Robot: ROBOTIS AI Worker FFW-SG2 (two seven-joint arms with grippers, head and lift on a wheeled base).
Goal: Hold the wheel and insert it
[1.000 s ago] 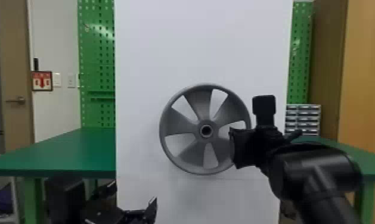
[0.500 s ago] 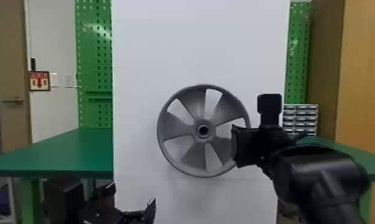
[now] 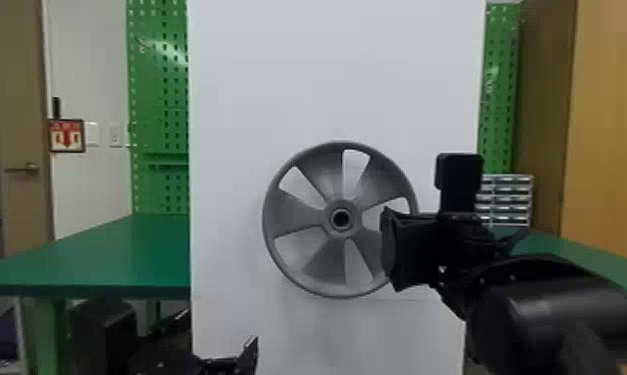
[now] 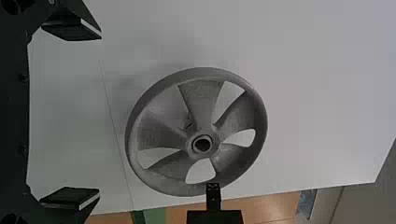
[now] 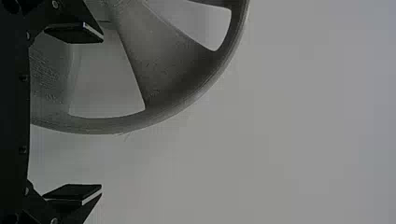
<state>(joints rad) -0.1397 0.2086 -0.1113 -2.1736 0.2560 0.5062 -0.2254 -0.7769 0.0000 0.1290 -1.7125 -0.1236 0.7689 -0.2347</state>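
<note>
Against white panel (image 3: 327,75), grey wheel (image 3: 297,214), right fingers (image 3: 394,249) parted nearby

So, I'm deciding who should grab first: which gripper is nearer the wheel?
Right. In the head view, the right gripper overlaps the right edge of the wheel, jaws open; the left gripper is farther off, below and left of it.

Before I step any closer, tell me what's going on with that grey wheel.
A two-armed robot is working at the grey wheel, which is upright in front of a white panel. Its right gripper is at the wheel's right edge, open and not clamped on it. The left gripper is lower down, also open. I can't tell whether the wheel is already inserted.
</note>
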